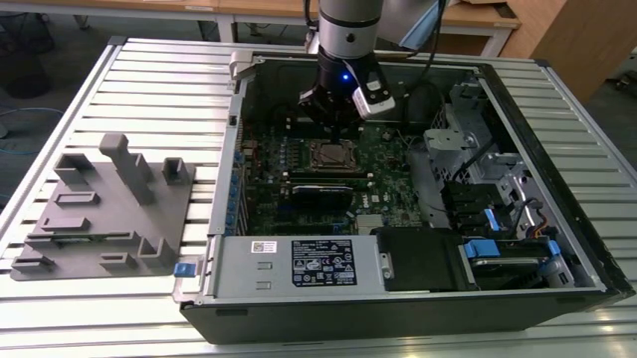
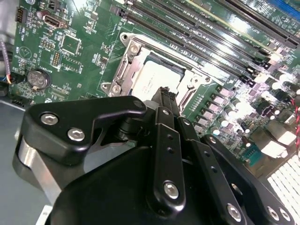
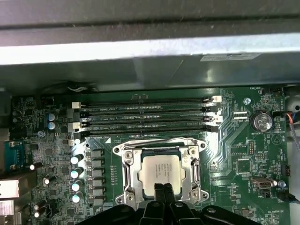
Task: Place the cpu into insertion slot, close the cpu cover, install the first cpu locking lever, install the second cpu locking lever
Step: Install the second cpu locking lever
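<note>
First wrist view shows the cpu lying in the insertion slot, cpu cover down around it. At its 6 o'clock edge the gripper fingers are pressed together, empty; pushing off-centre could scratch the chip.

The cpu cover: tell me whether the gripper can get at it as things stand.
Probably yes. The gripper hangs directly over the cpu, and the cpu cover lies flat around it with nothing between. The fingertips look pressed together.
</note>
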`<move>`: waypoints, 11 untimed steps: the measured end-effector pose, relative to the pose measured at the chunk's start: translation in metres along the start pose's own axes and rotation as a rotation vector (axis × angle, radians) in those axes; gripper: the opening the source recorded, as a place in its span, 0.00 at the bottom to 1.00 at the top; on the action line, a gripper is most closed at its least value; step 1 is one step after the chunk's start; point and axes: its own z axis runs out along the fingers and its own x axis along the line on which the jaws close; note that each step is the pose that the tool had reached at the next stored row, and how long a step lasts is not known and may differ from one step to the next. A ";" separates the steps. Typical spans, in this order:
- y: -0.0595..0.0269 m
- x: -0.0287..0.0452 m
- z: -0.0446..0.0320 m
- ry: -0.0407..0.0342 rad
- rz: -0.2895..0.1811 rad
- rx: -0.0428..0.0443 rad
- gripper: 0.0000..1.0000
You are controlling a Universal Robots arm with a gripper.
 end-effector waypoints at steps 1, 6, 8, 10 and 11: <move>-0.0002 -0.0001 -0.0014 0.0000 0.000 -0.0003 0.11; -0.0058 0.0006 -0.0028 -0.0004 0.000 -0.0006 0.11; -0.0095 0.0018 -0.0028 -0.0007 0.000 -0.0007 0.11; -0.0136 0.0035 -0.0029 -0.0007 0.000 -0.0005 0.11; -0.0158 0.0043 -0.0029 -0.0007 0.000 -0.0006 0.11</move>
